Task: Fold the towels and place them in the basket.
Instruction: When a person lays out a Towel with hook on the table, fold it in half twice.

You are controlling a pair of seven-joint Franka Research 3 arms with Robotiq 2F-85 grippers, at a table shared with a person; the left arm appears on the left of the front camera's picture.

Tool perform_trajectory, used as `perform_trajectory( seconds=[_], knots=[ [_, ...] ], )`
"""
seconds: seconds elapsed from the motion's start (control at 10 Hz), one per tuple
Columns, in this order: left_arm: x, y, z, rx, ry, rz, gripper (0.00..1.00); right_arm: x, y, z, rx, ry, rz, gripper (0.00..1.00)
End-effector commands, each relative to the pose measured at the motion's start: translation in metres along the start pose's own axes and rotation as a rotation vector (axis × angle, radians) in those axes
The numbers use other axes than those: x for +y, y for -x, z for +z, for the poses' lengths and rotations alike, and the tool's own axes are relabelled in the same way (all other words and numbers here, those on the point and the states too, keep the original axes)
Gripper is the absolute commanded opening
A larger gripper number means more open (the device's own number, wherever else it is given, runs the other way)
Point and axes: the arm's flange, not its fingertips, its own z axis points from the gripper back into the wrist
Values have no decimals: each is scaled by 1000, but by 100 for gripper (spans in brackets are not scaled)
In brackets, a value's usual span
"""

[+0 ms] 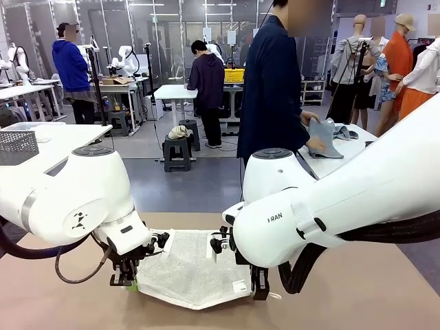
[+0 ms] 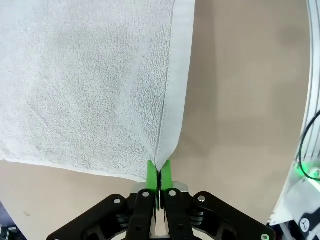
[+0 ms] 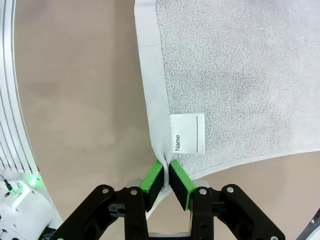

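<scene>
Holds a cream-white towel [image 1: 189, 271] spread out, its near corners raised off the tan table [image 1: 371, 295], close to the robot's edge. Pinches one near corner with the left gripper [image 2: 159, 175] — green pads [image 2: 151, 174] pressed fully together on the hem. Pinches the other near corner with the right gripper [image 3: 166, 177], almost closed, with a fold of cloth caught between. Shows a white sewn tag [image 3: 187, 133] just beside that corner — printed "Name", with a blank line. Reads "FRAN" on the right arm [image 1: 275, 217].

Towel [image 2: 90, 85]: rough white terry cloth (hem smoother); table [image 2: 240, 100]: matt tan.
</scene>
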Motion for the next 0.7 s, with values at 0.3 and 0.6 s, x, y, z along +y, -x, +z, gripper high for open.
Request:
perform_trajectory(
  seconds=[0.3, 0.6],
  knots=[
    [1, 1, 1, 18, 23, 8, 0, 1, 1, -6, 2, -14, -12, 18],
    [1, 2, -1, 17, 32, 9, 0, 2, 1, -9, 1, -19, -16, 18]
  ],
)
